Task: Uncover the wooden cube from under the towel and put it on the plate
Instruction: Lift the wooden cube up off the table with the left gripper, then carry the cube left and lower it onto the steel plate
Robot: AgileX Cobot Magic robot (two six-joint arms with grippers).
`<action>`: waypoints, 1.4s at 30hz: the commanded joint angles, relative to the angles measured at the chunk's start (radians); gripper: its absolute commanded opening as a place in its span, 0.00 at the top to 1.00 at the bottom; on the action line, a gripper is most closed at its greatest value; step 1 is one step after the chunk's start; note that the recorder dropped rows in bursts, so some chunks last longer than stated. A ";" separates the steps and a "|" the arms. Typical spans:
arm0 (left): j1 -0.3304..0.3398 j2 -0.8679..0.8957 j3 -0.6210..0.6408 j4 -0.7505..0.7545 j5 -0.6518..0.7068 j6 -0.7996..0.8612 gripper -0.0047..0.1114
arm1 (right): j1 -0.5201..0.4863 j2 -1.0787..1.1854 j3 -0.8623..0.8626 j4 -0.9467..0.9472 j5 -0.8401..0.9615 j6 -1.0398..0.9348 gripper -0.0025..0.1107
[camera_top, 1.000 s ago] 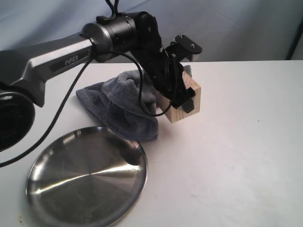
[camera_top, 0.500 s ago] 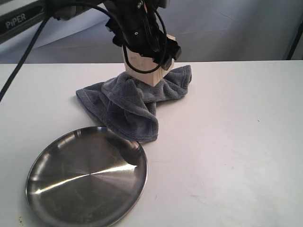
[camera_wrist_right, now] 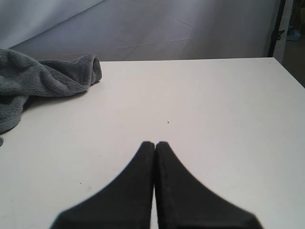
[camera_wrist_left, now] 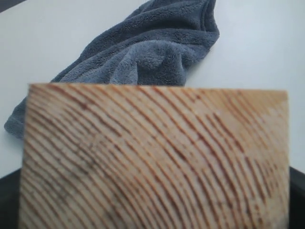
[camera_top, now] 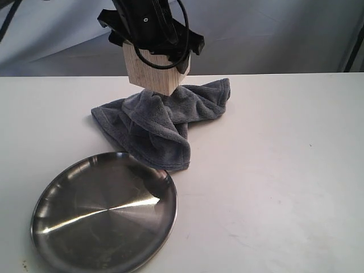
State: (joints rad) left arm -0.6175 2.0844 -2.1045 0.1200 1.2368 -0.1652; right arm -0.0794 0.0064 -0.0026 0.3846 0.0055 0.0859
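The left gripper (camera_top: 153, 41) squeezes the wooden cube (camera_top: 154, 71) and holds it in the air right above the crumpled towel (camera_top: 159, 122), so the block is free of the cloth. The shiny steel plate (camera_top: 85, 227) sits near the towel with nothing on it, and I think the cube goes there next. The right gripper (camera_wrist_right: 154, 148) is pinched shut on nothing, off to the side.

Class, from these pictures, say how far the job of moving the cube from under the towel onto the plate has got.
Done: the wooden cube is uncovered, clear of the towel. In hand: the left gripper holds it aloft above the towel. Left: carry it to the empty plate and release.
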 commanded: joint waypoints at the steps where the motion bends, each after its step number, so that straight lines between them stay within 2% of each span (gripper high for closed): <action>1: 0.009 -0.059 0.020 0.025 -0.016 -0.020 0.96 | 0.000 -0.006 0.003 0.005 0.012 0.004 0.95; 3: 0.016 -0.080 0.046 0.025 -0.016 -0.035 0.96 | 0.000 -0.006 0.003 0.005 0.012 0.004 0.95; 9: 0.097 -0.181 0.184 -0.008 -0.016 -0.043 0.96 | 0.000 -0.006 0.003 0.005 0.012 0.004 0.95; 15: 0.163 -0.319 0.402 -0.013 -0.076 -0.055 0.96 | 0.000 -0.006 0.003 0.005 0.012 0.004 0.95; 23: 0.165 -0.438 0.638 -0.015 -0.193 -0.095 0.96 | 0.000 -0.006 0.003 0.005 0.012 0.004 0.95; 30: 0.165 -0.457 0.807 -0.034 -0.270 -0.115 0.96 | 0.000 -0.006 0.003 0.005 0.012 0.004 0.95; 39: 0.165 -0.457 0.999 -0.120 -0.448 -0.115 0.96 | 0.000 -0.006 0.003 0.005 0.012 0.004 0.95; 42: 0.165 -0.457 1.073 -0.128 -0.545 -0.115 0.96 | 0.000 -0.006 0.003 0.005 0.012 0.004 0.95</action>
State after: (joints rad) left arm -0.4536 1.6461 -1.0674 0.0000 0.7797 -0.2695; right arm -0.0794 0.0064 -0.0026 0.3846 0.0055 0.0859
